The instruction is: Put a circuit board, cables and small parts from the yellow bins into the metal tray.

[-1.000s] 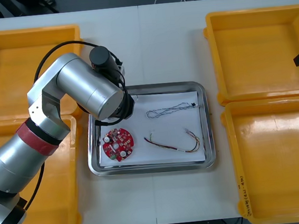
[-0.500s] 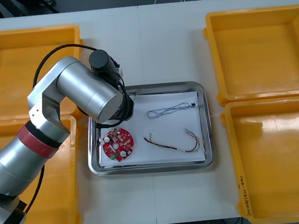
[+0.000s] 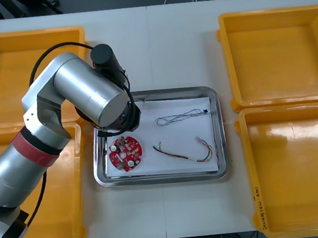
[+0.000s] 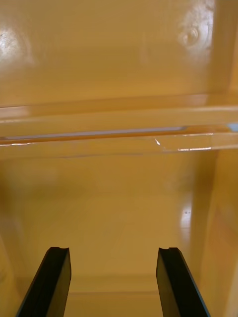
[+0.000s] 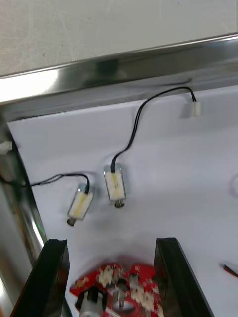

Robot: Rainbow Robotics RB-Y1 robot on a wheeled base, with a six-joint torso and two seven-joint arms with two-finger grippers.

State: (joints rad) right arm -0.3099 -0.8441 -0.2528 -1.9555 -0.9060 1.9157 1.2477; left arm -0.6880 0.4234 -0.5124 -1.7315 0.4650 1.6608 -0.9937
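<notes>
While the left hand [image 5: 111, 242] hangs released above the circuit board [image 5: 119, 292] in the metal tray [image 5: 124, 69], a low swing could snag the black cables [image 5: 135, 129] and drag the small metal parts [image 5: 115, 184] out. The right hand [image 4: 113, 250] is released over a yellow bin [image 4: 119, 198].

Light table [image 3: 180, 44] carries a metal tray [image 3: 222, 141] at centre. Yellow on the left: far left bin [image 3: 27, 35], near left bin [image 3: 81, 216]. Yellow on the right: far right bin [image 3: 272, 12], near right bin [image 3: 246, 172].
</notes>
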